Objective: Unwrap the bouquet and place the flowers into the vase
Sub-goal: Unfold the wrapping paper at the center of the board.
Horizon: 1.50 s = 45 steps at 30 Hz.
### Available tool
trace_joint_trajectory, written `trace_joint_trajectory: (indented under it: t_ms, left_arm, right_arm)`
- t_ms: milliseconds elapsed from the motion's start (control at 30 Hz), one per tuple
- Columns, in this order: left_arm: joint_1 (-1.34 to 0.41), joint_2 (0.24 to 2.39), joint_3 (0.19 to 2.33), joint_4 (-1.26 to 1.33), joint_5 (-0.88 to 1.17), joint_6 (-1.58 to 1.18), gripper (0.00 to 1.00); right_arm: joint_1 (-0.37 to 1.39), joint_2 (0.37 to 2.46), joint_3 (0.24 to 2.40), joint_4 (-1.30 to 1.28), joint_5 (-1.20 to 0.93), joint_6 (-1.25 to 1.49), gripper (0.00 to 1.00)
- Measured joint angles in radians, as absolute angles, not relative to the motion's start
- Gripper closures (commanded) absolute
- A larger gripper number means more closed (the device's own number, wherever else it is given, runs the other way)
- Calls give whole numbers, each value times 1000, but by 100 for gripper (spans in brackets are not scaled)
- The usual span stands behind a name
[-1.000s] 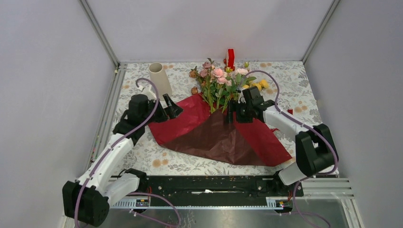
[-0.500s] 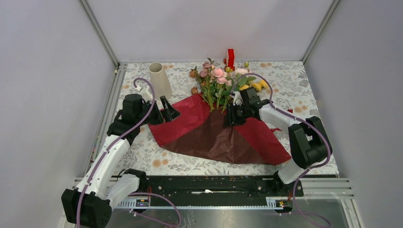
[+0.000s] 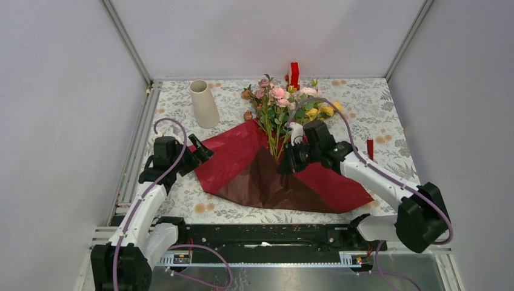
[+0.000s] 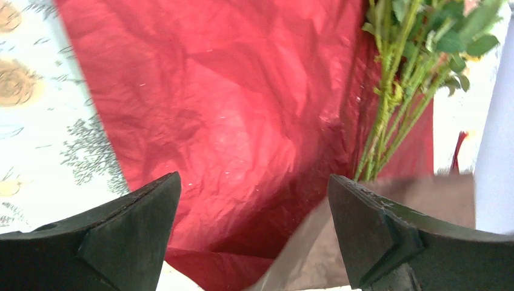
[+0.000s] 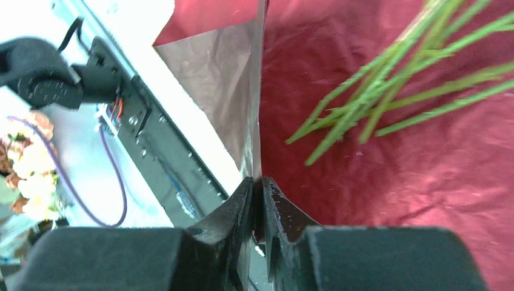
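**Top view.** The bouquet point(image 3: 276, 121) lies unwrapped at the centre of the frame. The flowers point(image 3: 279, 94), with pink, peach and yellow heads, point toward the upper edge. Their green stems point(image 3: 273, 136) converge downward onto the wrapping paper point(image 3: 236, 154). This dark red crinkled sheet is spread across the patterned tablecloth point(image 3: 363, 109), and a darker brownish panel occupies its lower middle. The vase point(image 3: 203, 103), a cream tapered cylinder, stands upright at upper left, apart from the paper and from both arms. A red block point(image 3: 294, 74) stands at the table's upper edge, just above the flower heads. A small red object point(image 3: 370, 147) sits right of the sheet. The right gripper point(image 3: 289, 165) is over the middle of the sheet, just below and right of the stem ends. The left gripper point(image 3: 203, 151) is at the sheet's left edge, below the vase.

**Right wrist view.** The fingers point(image 5: 233, 212) are drawn almost together at lower centre. A raised fold of the wrapping paper is pinched between them. The fold rises toward the top of the frame, showing a dull brownish face on its left. Stems cross the upper right, clear of the fingers.

**Left wrist view.** The fingers point(image 4: 130, 230) stand spread wide at the lower corners, with nothing held between them. Red paper fills the frame beyond them and stems run down the upper right. The fingertips do not touch the sheet.
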<state>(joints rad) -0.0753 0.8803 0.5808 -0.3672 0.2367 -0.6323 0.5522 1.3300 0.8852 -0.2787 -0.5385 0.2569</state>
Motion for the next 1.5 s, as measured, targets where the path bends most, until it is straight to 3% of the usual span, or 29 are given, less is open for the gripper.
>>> trace_joint_trajectory:
  t_ms: [367,700,1000,1167,1333,1500]
  left_arm:
    - [91,902,472,-297,167,-738,1]
    - [109,961,436,-250,101,-762,7]
    - [111,1061,412,-157,105,-786,31]
    - [112,1142,412,-121,105,-782,37]
    - [112,1195,412,-47,123,-783,62]
    - [112,1254,413,3,159,-787,77]
  right_arm:
    - [739,1129,758,-274,-530,277,79]
    - [795,968,678,-317,-544,290,75]
    - [873,899,631,-317,-542,363,75]
    - [933,868,601,-316,-540,424,75]
    - [999,861,588,-305,-534,475,75]
    - [1044,854,586,-314,-523,498,70]
